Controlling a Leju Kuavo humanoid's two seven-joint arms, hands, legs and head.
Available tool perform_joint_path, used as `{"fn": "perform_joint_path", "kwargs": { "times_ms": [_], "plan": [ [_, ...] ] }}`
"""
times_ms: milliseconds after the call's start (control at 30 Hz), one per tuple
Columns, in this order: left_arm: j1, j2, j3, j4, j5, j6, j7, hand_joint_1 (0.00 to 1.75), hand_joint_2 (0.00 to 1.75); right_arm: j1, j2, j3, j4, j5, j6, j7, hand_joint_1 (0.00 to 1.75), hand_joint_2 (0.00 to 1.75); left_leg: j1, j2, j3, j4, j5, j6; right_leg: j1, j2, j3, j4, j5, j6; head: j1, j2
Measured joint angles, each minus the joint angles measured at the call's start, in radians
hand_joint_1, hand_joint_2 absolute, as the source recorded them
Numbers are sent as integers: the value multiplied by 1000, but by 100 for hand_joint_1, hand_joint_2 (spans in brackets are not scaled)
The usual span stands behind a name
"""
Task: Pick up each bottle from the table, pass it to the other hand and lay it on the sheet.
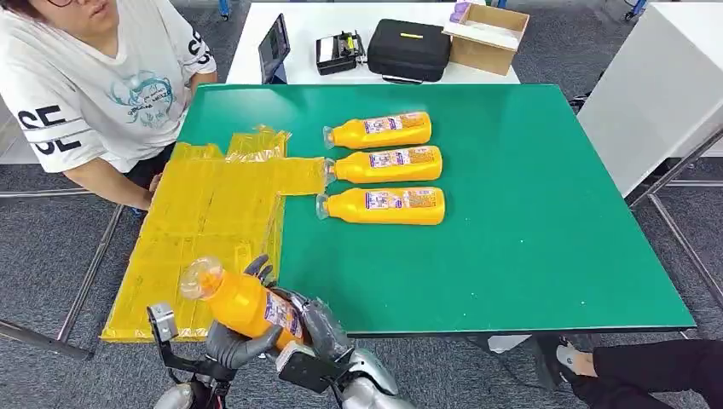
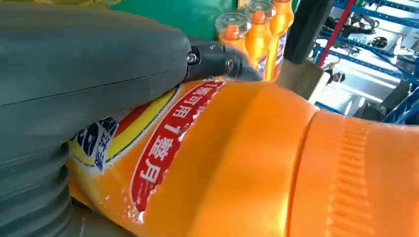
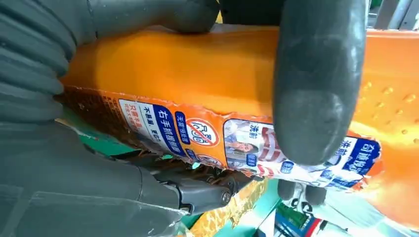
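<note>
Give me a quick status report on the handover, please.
Left hand and right hand both grip one orange bottle. Yellow sheet bare, three bottles wait on the table.

Person (image 1: 94,85) (face cut off), bottle's (image 1: 243,304) base hidden.

An orange plastic bottle with a clear cap (image 1: 241,302) is held tilted above the table's near edge, cap toward the crinkled yellow plastic sheet (image 1: 205,226) that is spread flat over the green table's left side. Three matching orange bottles (image 1: 385,167) are laid side by side mid-table, caps toward the sheet, labels up.
</note>
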Motion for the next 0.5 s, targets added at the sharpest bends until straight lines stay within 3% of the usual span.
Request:
{"fn": "perform_joint_path", "kwargs": {
  "times_ms": [500],
  "plan": [
    [34, -23, 40, -52, 111, -53, 5, 175, 175, -11, 2, 23, 16, 40, 0, 24, 175, 175, 0, 1, -4, 0, 0, 0, 0, 0, -4, 0, 0, 0, 0, 0]
  ]
}}
